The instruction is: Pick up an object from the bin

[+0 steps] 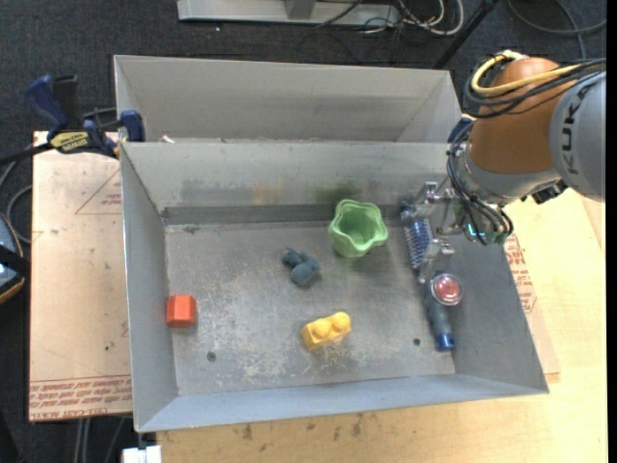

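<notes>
Your pincer [425,237], wide or narrow you cannot tell, sits just beyond the blue brush, which lies lengthwise toward the grey metal bin's [337,400] near wall.

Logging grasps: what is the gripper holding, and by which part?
Cannot be told: the gripper hangs beside a blue-handled brush.

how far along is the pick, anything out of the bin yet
Done: the gripper is low at the bin's right side, near the green cup and a blue brush. In hand: whether it grips anything, I can't tell. Left: lifting one thing out.
</notes>
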